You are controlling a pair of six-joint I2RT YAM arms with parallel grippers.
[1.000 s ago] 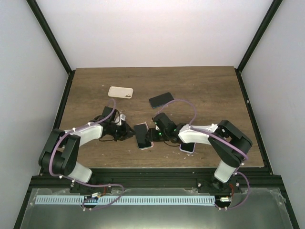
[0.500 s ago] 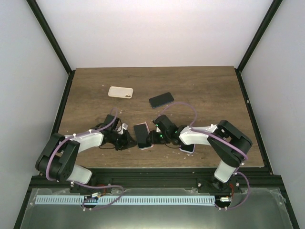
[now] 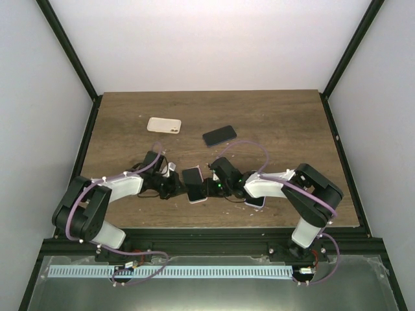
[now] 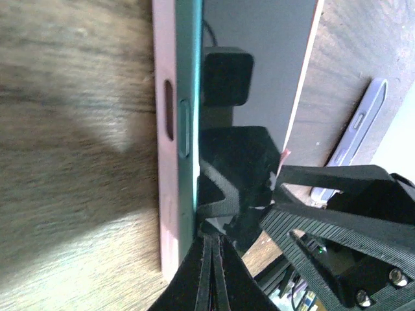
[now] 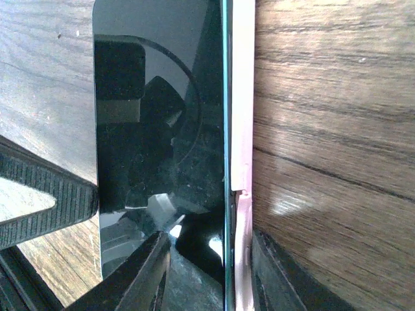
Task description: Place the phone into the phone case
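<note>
Arms: 2. The left arm (image 3: 107,188) is at 7 o'clock and the right arm (image 3: 292,184) at 5 o'clock.
Counter: 1. A single wooden counter (image 3: 279,116).
Phones: 2. The bare dark phone (image 3: 219,135) is at 12 o'clock from centre. The second phone (image 3: 193,181) is at 6 o'clock.
Cases: 2. The cream case (image 3: 164,124) is at 10 o'clock. The pink case (image 5: 243,97) is at 6 o'clock, against the second phone.
Undetermined: 1. A lavender slab (image 3: 256,200) at 5 o'clock, either a phone or a case.
Cables: 2. One purple cable per arm: left cable (image 3: 72,210), right cable (image 3: 249,142).
</note>
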